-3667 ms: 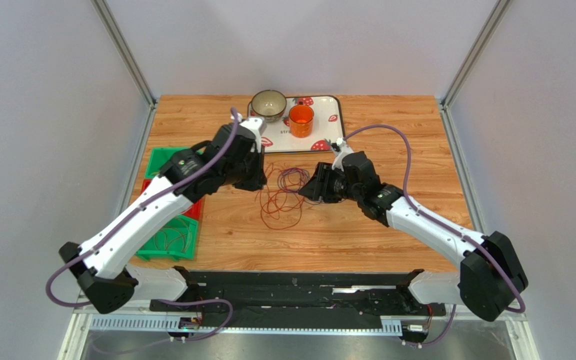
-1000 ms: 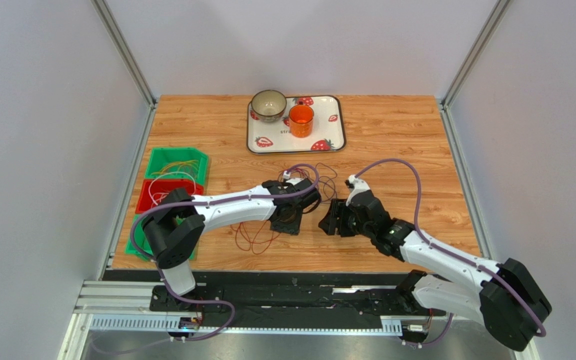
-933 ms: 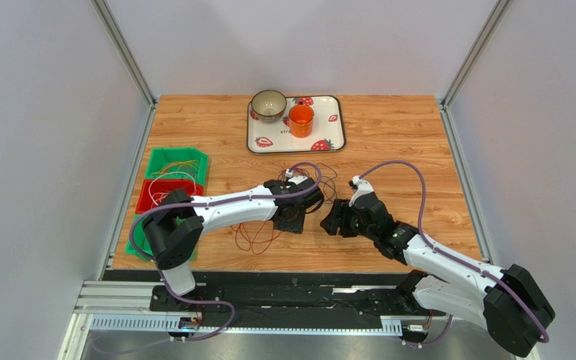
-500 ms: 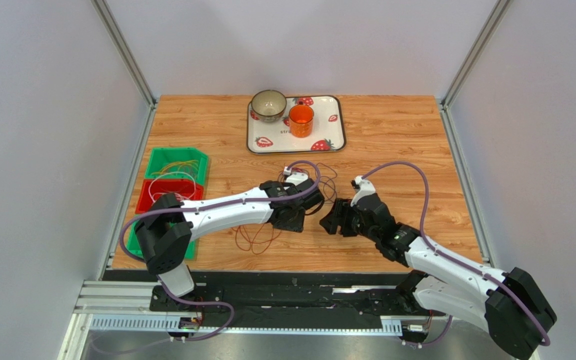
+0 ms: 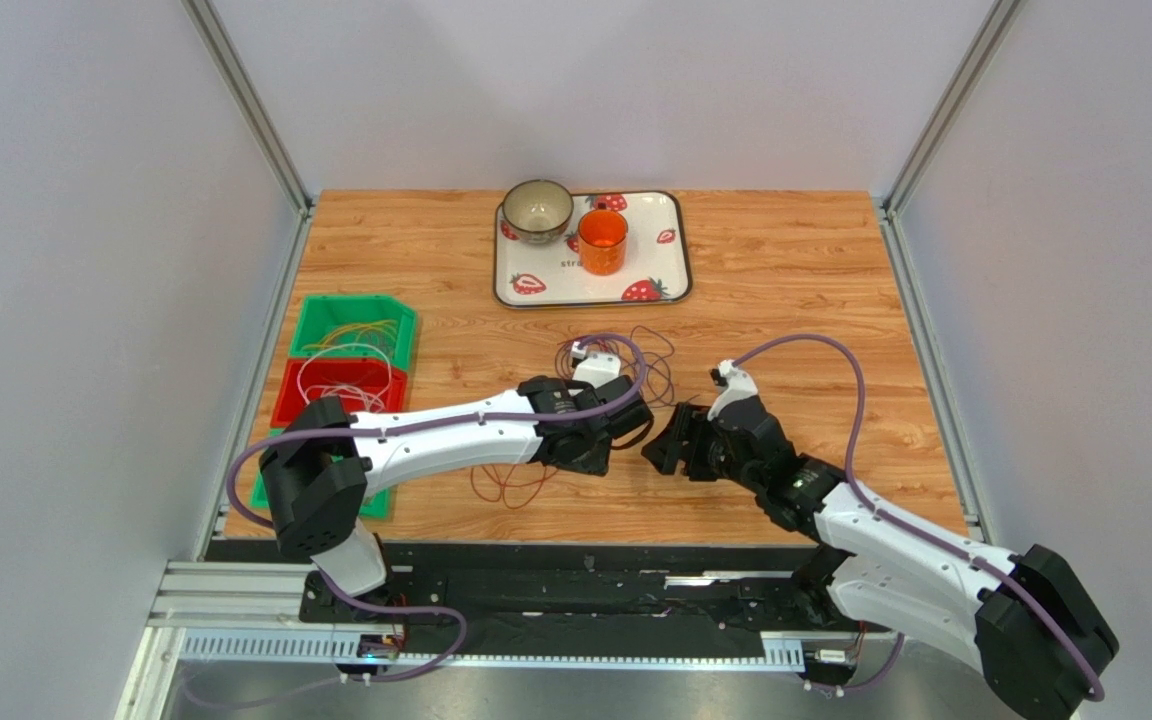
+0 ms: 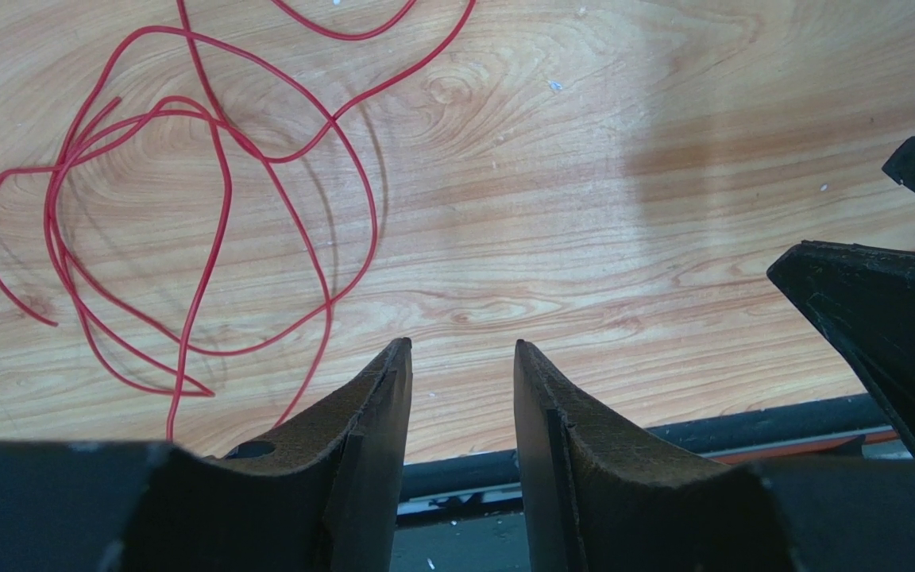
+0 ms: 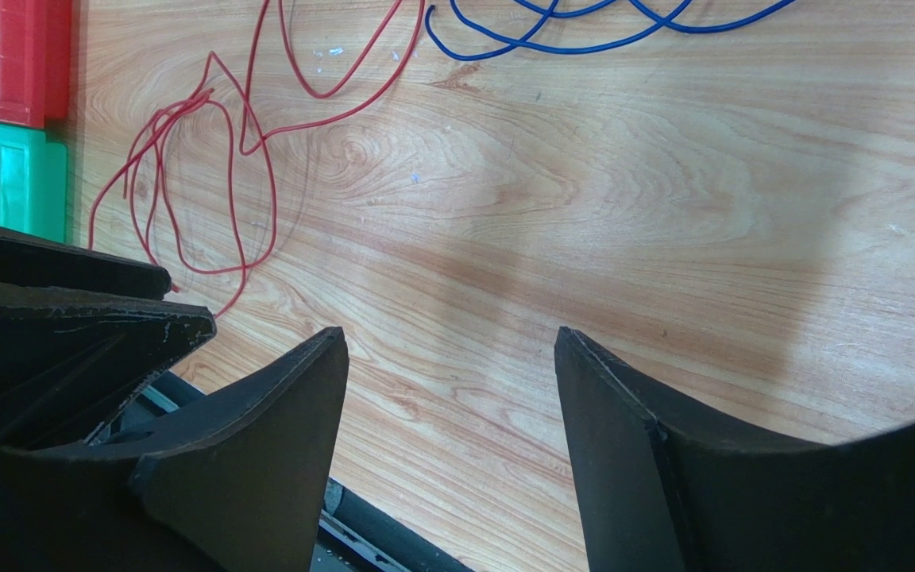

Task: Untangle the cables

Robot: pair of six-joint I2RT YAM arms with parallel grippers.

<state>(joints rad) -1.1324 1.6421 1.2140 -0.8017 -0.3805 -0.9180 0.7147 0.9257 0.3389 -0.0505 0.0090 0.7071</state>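
Top external view is showing both arms reaching over the wooden table [image 5: 778, 270], their grippers facing each other on the near side of the strawberry-print tray [image 5: 597, 290]. The left gripper [image 5: 620, 431] is hovering low with its jaws parted by a narrow gap and nothing between them. In the left wrist view its two fingers [image 6: 367, 405] are framing only bare wood. The right gripper [image 5: 666, 446] is sitting just to the right of it, close but apart. Its jaws are spread wide and also gripping nothing, as the right wrist view is showing.

The cables are lying loose on the table between the tray and the arm bases. A red cable [image 6: 227, 197] is sprawling in tangled loops to the near left of the tray, beside the left gripper. A blue cable [image 7: 546, 53] is curling closer to the tray, just beyond both grippers.

On the tray, a bowl [image 5: 537, 210] and an orange cup [image 5: 602, 240] are standing side by side. Well to the left of the tray, a green bin [image 5: 364, 323] and a red bin [image 5: 312, 393] are holding more thin wires.
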